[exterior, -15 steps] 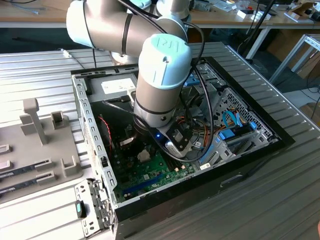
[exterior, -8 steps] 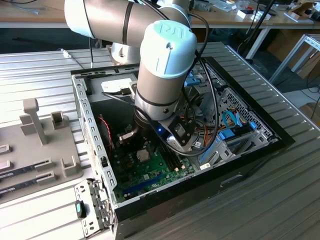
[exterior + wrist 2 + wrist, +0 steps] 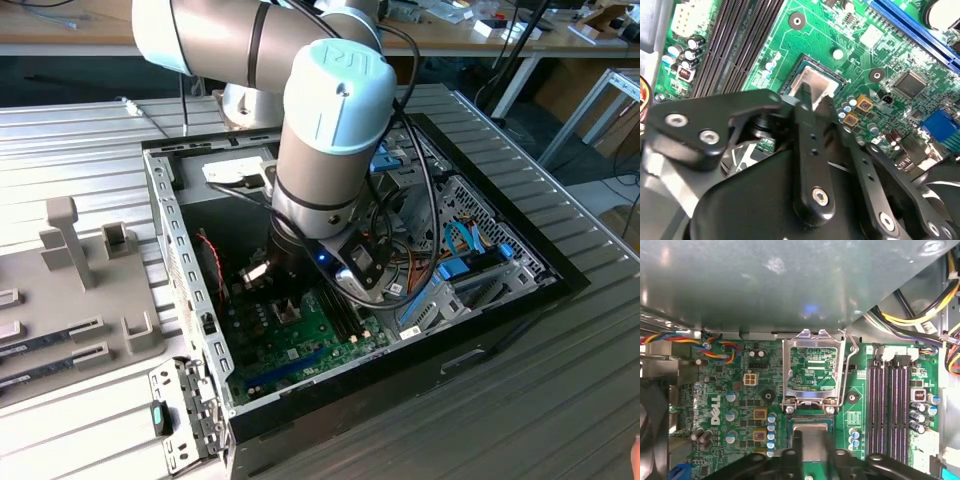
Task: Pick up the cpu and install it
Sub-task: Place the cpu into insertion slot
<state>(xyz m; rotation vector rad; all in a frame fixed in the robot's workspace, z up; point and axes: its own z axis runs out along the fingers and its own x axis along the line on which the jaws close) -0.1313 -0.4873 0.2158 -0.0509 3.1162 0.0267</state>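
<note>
cpu (image 3: 815,80): in the socket (image 3: 810,424) on the motherboard (image 3: 740,440). Silvery top faces up and looks level with the frame.
gripper (image 3: 815,104): down right over the cpu, fingertips above its top. It isn't clamping the chip.
load plate (image 3: 813,367): flipped open, just beside the socket.
handling (judgement): light, stiff, flat. The metal top is slick and the underside contacts are likely fragile. Take it by two opposite edges at the green rim, keep it level, don't press.
surface: crowded green board, with capacitors touching-close to the socket and memory slots (image 3: 892,410) near it.
room: tight. The arm (image 3: 330,130) reaches down into the PC case (image 3: 180,250), with cables (image 3: 400,270) on the exterior view's right.
outside: ribbed metal table (image 3: 560,400). Grey fixture tray (image 3: 60,300) on the exterior view's left, apart from the case.
</note>
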